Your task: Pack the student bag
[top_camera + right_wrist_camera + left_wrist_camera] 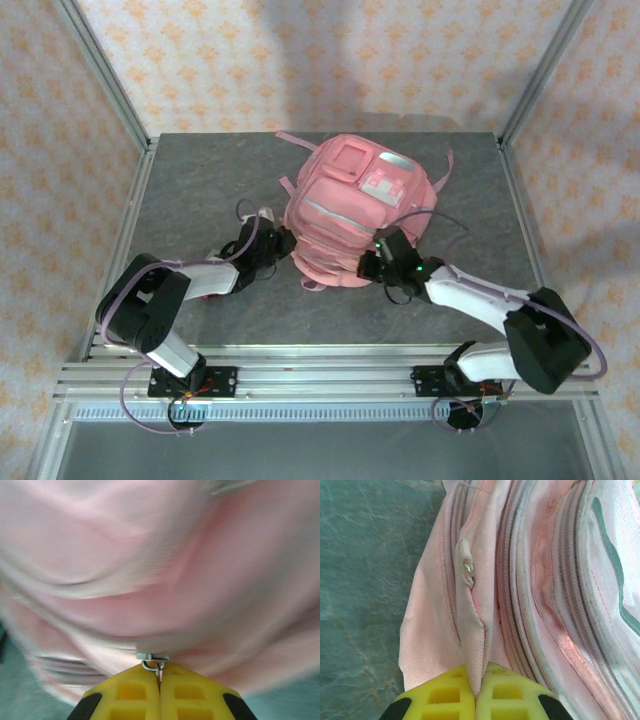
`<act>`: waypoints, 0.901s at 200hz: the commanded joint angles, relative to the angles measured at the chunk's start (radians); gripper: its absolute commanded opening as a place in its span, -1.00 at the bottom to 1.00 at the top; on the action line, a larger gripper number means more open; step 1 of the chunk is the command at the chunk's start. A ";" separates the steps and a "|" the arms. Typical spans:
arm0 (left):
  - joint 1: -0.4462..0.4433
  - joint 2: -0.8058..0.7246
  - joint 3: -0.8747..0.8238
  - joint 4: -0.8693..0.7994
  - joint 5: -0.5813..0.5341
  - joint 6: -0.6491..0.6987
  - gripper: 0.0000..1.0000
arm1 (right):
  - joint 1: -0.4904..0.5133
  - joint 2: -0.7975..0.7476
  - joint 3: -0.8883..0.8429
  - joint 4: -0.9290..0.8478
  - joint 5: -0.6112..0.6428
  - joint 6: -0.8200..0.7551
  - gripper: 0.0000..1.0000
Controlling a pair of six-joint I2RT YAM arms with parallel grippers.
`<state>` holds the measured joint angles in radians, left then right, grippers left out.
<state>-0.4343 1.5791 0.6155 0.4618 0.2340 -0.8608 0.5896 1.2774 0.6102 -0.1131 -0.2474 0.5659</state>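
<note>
The pink student bag (355,210) lies in the middle of the table with its teal and white patches facing up. My left gripper (279,243) is at the bag's left lower side, its yellow fingers (445,692) shut on a fold of pink fabric (472,630) beside a zip line; a small zip slider (468,569) sits higher on that seam. My right gripper (375,262) is at the bag's near edge, shut on a metal zip pull (158,666) hanging from a silver slider (150,656). The bag (160,570) looks blurred in the right wrist view.
The grey table top (200,180) has free room on the left and at the back. Metal frame posts (105,70) rise at the corners, and a rail (320,375) runs along the near edge. Thin pink straps (445,170) trail from the bag.
</note>
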 commanded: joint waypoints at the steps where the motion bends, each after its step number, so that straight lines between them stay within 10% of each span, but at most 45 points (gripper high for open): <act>1: 0.060 -0.017 0.050 -0.048 -0.064 0.065 -1.00 | -0.089 -0.072 -0.049 -0.168 0.135 -0.055 -1.00; 63: 0.107 0.089 0.335 -0.206 -0.059 0.159 -1.00 | 0.047 -0.007 0.013 0.057 -0.028 0.023 -1.00; 79: 0.108 0.071 0.370 -0.247 -0.065 0.169 -0.43 | 0.091 0.066 0.052 0.144 -0.060 0.051 -1.00; 104: 0.107 -0.009 0.293 -0.235 -0.019 0.137 0.01 | 0.142 0.173 0.126 0.229 -0.081 0.064 -1.00; 180: -0.110 -0.143 -0.032 0.009 -0.046 -0.083 0.12 | 0.180 0.338 0.214 0.281 -0.118 0.049 -1.00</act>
<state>-0.4988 1.4017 0.5934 0.3363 0.2264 -0.8616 0.7586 1.5990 0.7990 0.1295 -0.3416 0.6132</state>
